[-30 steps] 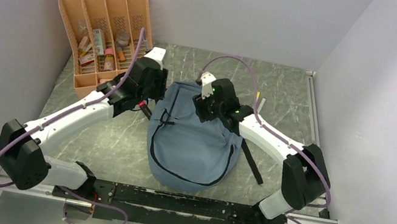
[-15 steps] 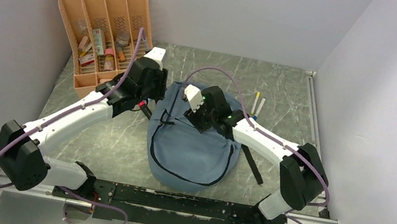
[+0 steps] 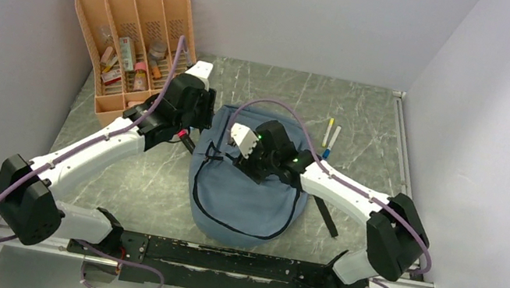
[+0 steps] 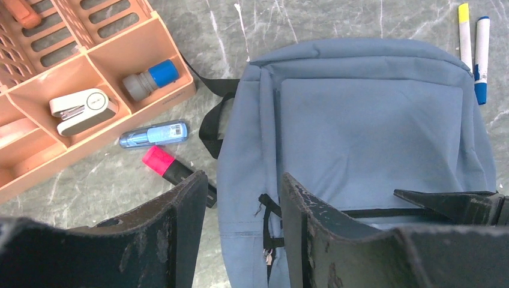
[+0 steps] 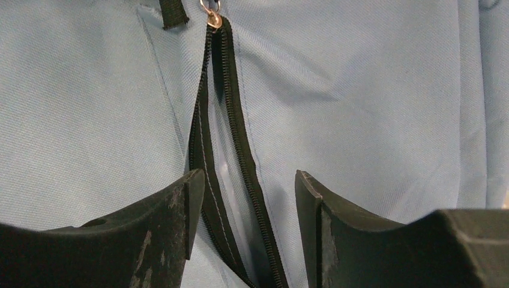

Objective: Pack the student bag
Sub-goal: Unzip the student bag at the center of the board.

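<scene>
In the middle of the top view, flat on the table (image 3: pixel 148 192): the student bag (image 3: pixel 245 202). Over its left edge, the left gripper (image 4: pixel 243 180), jaws apart. Right above the bag's open zipper (image 5: pixel 231 132), the right gripper (image 5: pixel 247 174), jaws apart too, nothing pinched.

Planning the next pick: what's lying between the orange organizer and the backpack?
Left wrist view: a light blue tube and a pink-capped marker lie between organizer and student bag.
</scene>
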